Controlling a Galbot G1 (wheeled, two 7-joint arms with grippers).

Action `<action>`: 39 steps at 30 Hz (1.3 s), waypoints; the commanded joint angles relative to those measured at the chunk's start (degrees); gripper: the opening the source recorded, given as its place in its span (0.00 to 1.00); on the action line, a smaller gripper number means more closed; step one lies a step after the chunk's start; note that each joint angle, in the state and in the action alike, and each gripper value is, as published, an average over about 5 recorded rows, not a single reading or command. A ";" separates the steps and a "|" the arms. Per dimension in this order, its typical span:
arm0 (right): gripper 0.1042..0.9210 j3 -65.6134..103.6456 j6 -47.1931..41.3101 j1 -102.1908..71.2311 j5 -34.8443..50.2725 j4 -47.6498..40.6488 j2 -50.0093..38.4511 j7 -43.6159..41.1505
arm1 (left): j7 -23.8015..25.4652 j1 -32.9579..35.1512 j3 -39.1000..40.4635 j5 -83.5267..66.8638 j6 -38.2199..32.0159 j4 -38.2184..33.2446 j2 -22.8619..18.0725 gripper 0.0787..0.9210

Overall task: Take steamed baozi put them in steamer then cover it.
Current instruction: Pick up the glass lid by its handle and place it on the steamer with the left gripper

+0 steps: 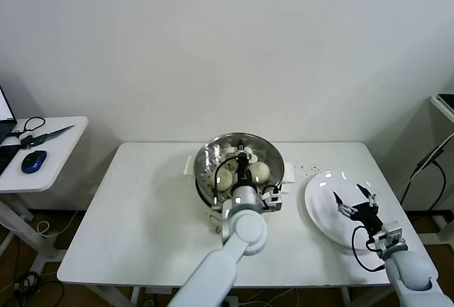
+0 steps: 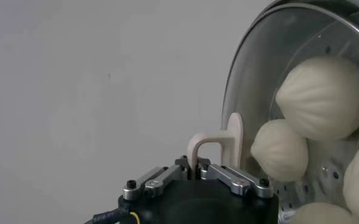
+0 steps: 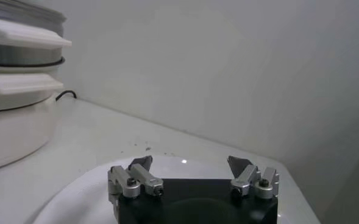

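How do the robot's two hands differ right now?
The left gripper is shut on the lid's handle over the steamer; the right gripper is open and empty. The left is at the table's middle, the right above the white plate. Both have the same black-tipped fingers.

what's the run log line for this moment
left gripper: shut on glass lid's white handle | cream buns: in steel steamer | right gripper: open over white plate

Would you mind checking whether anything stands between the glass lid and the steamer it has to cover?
Nothing visible does. The left gripper, shut on the lid's handle, holds the glass lid right over the steamer, with only the baozi inside beneath it.
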 commanded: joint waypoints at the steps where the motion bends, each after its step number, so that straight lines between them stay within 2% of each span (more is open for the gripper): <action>1: 0.88 0.10 0.16 -0.05 -0.34 -0.26 0.09 -0.19 | -0.41 0.12 -0.12 -0.34 2.79 0.61 -1.00 0.08; 15: 0.88 0.00 0.44 0.37 -0.74 -0.85 0.43 -0.67 | -0.47 0.03 0.02 -0.72 2.79 0.80 -0.87 0.08; 23: 0.88 0.16 0.35 0.41 -0.72 -0.83 0.32 -0.76 | 3.08 -0.08 0.92 -0.21 2.79 -2.18 0.61 0.11; 39: 0.88 0.21 -0.53 1.07 -0.70 -1.11 0.58 -0.86 | 5.45 3.56 0.59 -1.77 2.79 -11.85 8.07 0.64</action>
